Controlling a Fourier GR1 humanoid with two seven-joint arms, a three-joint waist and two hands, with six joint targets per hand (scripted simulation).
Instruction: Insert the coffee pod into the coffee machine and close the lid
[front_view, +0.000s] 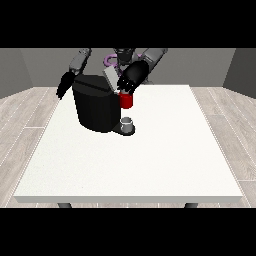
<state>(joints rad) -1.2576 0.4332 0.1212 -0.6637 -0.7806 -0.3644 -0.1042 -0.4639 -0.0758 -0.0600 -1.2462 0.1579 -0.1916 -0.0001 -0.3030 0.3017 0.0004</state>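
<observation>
The black coffee machine (96, 106) stands on the white table (165, 150), left of the middle and towards the back. Its grey lid (108, 79) is tilted up at the top. A red thing at the machine (126, 101) sits on its front right side. Below that, a small grey thing (127, 122) rests on the machine's low base; I cannot tell it for the pod. The hand at the view's right (132, 78) hovers right beside the lid and just above the red thing. The hand at the view's left (64, 85) hangs by the machine's left side with straight fingers, holding nothing.
The table's front edge (127, 199) is near the camera. A wooden floor surrounds the table, and grey walls stand behind the robot.
</observation>
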